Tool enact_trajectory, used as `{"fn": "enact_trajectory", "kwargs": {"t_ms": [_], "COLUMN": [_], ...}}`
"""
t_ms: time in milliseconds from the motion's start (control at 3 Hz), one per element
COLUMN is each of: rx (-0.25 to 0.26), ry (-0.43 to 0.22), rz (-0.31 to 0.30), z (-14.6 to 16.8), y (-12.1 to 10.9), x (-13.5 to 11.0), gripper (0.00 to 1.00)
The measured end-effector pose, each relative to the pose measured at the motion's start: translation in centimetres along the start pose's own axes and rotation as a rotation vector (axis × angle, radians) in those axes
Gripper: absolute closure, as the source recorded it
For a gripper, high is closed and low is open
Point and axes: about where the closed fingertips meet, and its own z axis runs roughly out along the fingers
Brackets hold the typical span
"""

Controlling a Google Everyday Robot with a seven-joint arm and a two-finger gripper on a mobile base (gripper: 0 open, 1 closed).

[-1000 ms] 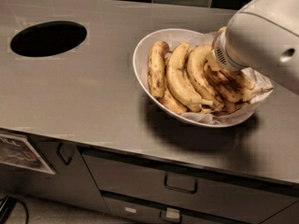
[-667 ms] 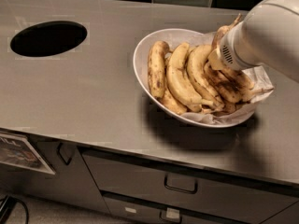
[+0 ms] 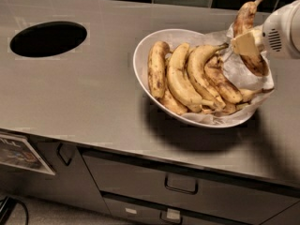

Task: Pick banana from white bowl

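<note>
The white bowl (image 3: 143, 69) stands on the grey counter at the right, lined with crumpled white paper and filled with several yellow, speckled bananas (image 3: 180, 78). My gripper (image 3: 246, 43) is at the bowl's far right side, its pale fingers shut on the banana (image 3: 244, 20). That banana is brown-mottled and overripe. It is held nearly upright above the bowl's right edge, with its thin stem pointing up. Its lower end hangs just over the paper lining.
A dark oval hole (image 3: 48, 38) is cut in the counter (image 3: 84, 102) at the left. Dark tiles run along the back wall. Drawers with handles (image 3: 180, 185) sit under the counter's front edge.
My arm has drawn back to the right and upward. The brown banana has come up out of the pile with the gripper and now stands upright above the bowl's right rim.
</note>
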Motion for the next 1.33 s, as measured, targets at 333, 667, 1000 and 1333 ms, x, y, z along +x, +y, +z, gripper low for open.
{"fn": "enact_trajectory", "kwargs": {"t_ms": [333,667,1000,1333], "rx": [-0.057,-0.17,-0.352,-0.48], "ry": [-0.049,-0.067,-0.072,-0.062], "rz": [0.0,-0.025,-0.063,-0.085], "z": [-1.4,-2.4,-3.1,-3.9], "y": [-0.3,1.3,5.3,8.3], "x": [-0.8,-1.5,-2.5,-2.8], "gripper": [1.0,1.0,1.0,1.0]}}
